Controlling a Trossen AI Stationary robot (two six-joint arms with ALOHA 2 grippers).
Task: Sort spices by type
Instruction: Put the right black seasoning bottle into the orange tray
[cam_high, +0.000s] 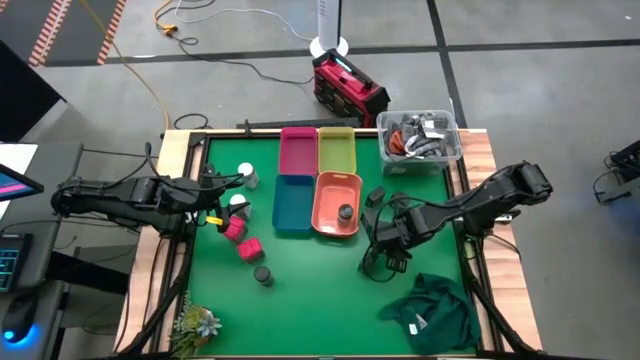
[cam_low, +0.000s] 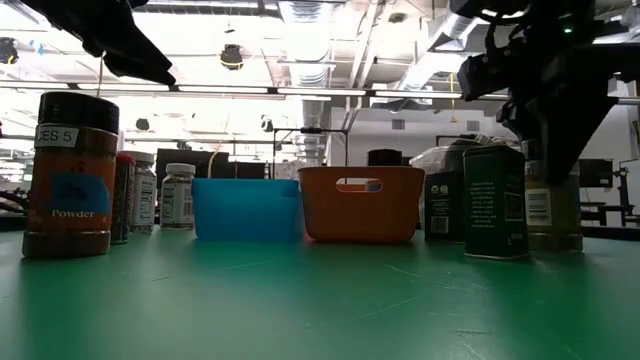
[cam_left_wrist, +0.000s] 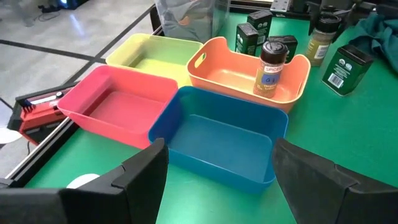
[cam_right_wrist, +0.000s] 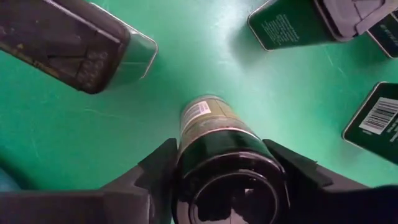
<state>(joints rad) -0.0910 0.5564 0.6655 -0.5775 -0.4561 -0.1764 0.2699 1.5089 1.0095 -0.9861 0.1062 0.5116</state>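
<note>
My right gripper (cam_high: 388, 238) stands over the table's right half, shut on a dark-capped round jar (cam_right_wrist: 214, 127) of yellow-green spice. Dark green tins (cam_right_wrist: 292, 23) stand around it. One dark round jar (cam_left_wrist: 271, 65) stands in the orange bin (cam_high: 337, 190). White-capped jars (cam_high: 245, 176), spice containers with pink-red lids (cam_high: 241, 238) and another dark round jar (cam_high: 263, 275) stand on the table's left half. My left gripper (cam_left_wrist: 217, 186) is open above them, facing the bins, with nothing between its fingers. My right gripper holds the round jar by its dark cap (cam_right_wrist: 227, 168), pinched between the two fingers (cam_right_wrist: 158, 171), one on each side of the cap. They come from above, pointing down. The jar is upright, and in the low view its bottom (cam_low: 552, 240) looks level with the table.
Pink (cam_high: 298, 150), yellow (cam_high: 336, 150) and blue (cam_high: 293, 200) bins sit beside the orange one at the table's middle. A clear box of cables (cam_high: 420, 135) is at the far right corner, a green cloth (cam_high: 435, 310) at the near right, a small plant (cam_high: 195, 325) at the near left.
</note>
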